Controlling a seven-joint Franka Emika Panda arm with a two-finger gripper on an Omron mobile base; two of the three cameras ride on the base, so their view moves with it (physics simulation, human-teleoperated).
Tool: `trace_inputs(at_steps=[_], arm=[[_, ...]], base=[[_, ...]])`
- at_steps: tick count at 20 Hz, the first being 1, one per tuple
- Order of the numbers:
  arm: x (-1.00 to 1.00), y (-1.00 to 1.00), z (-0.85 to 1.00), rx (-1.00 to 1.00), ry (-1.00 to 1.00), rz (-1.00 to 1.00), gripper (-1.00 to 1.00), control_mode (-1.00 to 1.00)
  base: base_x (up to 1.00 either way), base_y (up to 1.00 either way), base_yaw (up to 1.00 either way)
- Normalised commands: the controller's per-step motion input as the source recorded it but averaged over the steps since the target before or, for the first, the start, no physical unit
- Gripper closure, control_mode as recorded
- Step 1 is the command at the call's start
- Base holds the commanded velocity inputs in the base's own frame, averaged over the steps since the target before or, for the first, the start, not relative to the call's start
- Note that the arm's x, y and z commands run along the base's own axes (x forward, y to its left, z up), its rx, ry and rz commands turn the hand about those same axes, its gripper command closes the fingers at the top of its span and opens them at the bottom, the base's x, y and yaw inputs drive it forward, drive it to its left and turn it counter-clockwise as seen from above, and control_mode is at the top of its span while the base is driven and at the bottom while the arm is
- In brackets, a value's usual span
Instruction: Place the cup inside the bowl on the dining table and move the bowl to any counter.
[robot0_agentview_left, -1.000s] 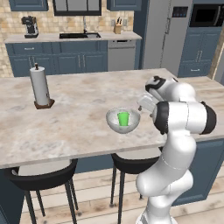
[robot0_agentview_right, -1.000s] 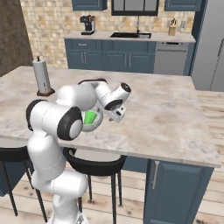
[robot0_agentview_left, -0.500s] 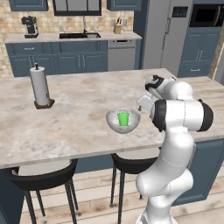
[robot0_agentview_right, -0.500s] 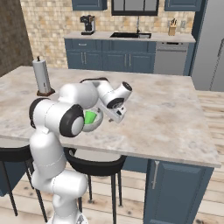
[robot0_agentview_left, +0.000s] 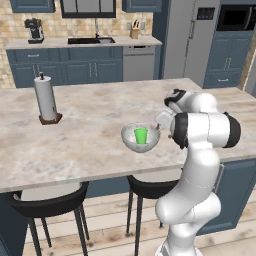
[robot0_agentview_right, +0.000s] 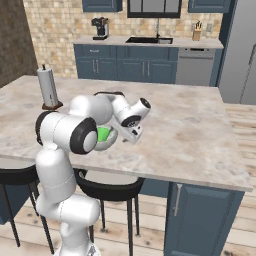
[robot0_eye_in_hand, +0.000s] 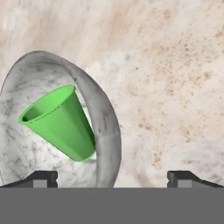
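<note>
The cup (robot0_agentview_left: 141, 135) leans inside the bowl (robot0_agentview_left: 131, 142), and the bowl rests on the table (robot0_agentview_left: 90, 130) near its near edge, above the stools (robot0_agentview_left: 45, 206); the first half of the task thus appears complete, and the step in hand is judged to be grasping the bowl for transfer to the counter (robot0_agentview_left: 80, 44) along the far wall. The end effector (robot0_eye_in_hand: 112, 177) hangs just beside the bowl's right side, with its fingers (robot0_eye_in_hand: 41, 178) spread wide and empty; in the hand view the bowl's near wall (robot0_eye_in_hand: 107, 135) rises between the two tips, one tip on the inner side and the other outside over bare table. To do this step well, the end effector should advance so that the rim wall sits deep between the fingers before closing, with the inner finger kept clear of the cup so that it is not tipped or wedged. A grip on one wall of a deep, smooth-looking bowl is likely to let it pivot, so the closure should be firm and the lift slow and level. The paper-towel roll (robot0_agentview_left: 46, 98) stands well apart at the left and poses no obstacle.
</note>
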Motion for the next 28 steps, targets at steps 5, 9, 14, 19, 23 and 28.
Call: trace_inputs(at_steps=[5,9,14,19,23,28], arm=[[0.0,0.21,-0.05,0.0,0.0,0.0,-1.0,-1.0],[0.04,0.08,-0.03,0.0,0.0,0.0,-1.0,-1.0],[0.05,0.02,-0.05,0.0,0.0,0.0,-1.0,-1.0],[0.02,0.05,-0.06,0.0,0.0,0.0,-1.0,-1.0],[0.02,0.01,-0.1,0.0,0.0,0.0,-1.0,-1.0],[0.0,0.0,-0.12,0.0,0.0,0.0,-1.0,-1.0]], base=[[0.0,0.0,0.0],[0.0,0.0,0.0],[0.0,0.0,0.0],[0.0,0.0,0.0],[0.0,0.0,0.0],[0.0,0.0,0.0]])
